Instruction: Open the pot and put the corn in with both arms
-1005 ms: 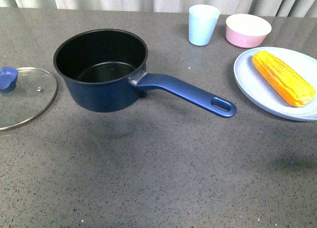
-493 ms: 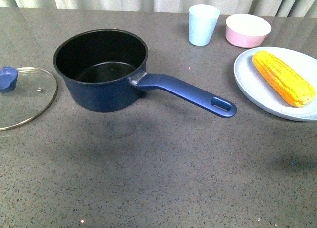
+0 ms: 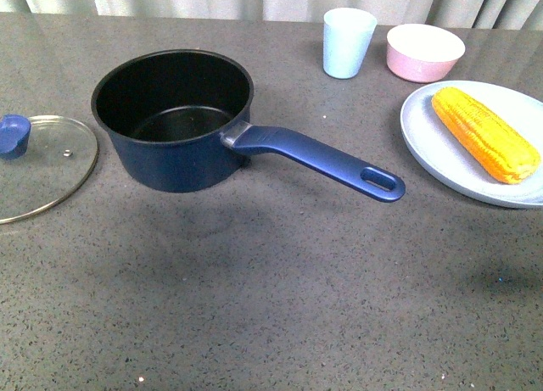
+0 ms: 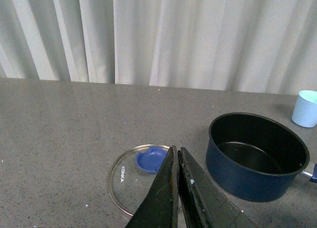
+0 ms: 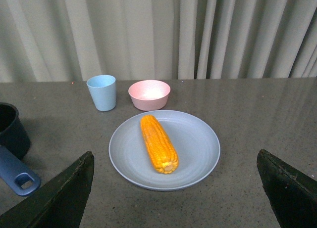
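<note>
The navy-blue pot (image 3: 174, 124) stands open and empty left of centre, its long handle (image 3: 322, 160) pointing right and toward me. Its glass lid (image 3: 38, 166) with the blue knob (image 3: 14, 135) lies flat on the table at the left edge. The corn (image 3: 484, 133) lies on a pale blue plate (image 3: 424, 141) at the right. Neither gripper shows in the front view. My left gripper (image 4: 177, 154) is shut and empty, above the lid (image 4: 129, 181) beside the pot (image 4: 255, 156). My right gripper (image 5: 173, 161) is wide open, above and short of the corn (image 5: 157, 143) on the plate (image 5: 198, 149).
A pale blue cup (image 3: 348, 41) and a pink bowl (image 3: 424, 52) stand at the back right, behind the plate. Pale curtains hang behind the grey table's far edge.
</note>
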Robot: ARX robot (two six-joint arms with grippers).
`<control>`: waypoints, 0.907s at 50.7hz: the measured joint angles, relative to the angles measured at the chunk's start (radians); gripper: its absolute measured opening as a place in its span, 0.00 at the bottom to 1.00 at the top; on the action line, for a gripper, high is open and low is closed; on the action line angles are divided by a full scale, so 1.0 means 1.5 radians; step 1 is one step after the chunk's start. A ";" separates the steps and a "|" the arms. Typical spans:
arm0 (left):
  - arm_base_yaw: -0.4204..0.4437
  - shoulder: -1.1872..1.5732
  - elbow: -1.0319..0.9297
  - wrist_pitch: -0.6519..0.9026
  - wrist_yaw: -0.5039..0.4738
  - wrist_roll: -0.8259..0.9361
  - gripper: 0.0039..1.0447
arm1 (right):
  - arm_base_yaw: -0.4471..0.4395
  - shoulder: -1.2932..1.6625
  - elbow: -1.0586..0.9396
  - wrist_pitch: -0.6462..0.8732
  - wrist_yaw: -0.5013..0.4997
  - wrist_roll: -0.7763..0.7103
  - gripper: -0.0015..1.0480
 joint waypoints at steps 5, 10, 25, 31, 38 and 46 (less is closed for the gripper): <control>0.000 -0.019 0.000 -0.019 0.000 0.000 0.01 | 0.000 0.000 0.000 0.000 0.000 0.000 0.91; 0.000 -0.037 0.000 -0.037 0.000 0.000 0.01 | 0.000 0.000 0.000 0.000 0.000 0.000 0.91; 0.000 -0.156 0.000 -0.167 0.000 0.000 0.01 | 0.000 0.000 0.000 0.000 0.000 0.000 0.91; 0.000 -0.156 0.000 -0.167 0.000 0.000 0.01 | 0.000 0.000 0.000 0.000 0.000 0.000 0.91; 0.000 -0.156 0.000 -0.167 0.000 0.000 0.16 | 0.000 0.000 0.000 0.000 0.000 0.000 0.91; 0.000 -0.156 0.000 -0.167 0.000 0.000 0.43 | 0.000 0.000 0.000 0.000 0.000 0.000 0.91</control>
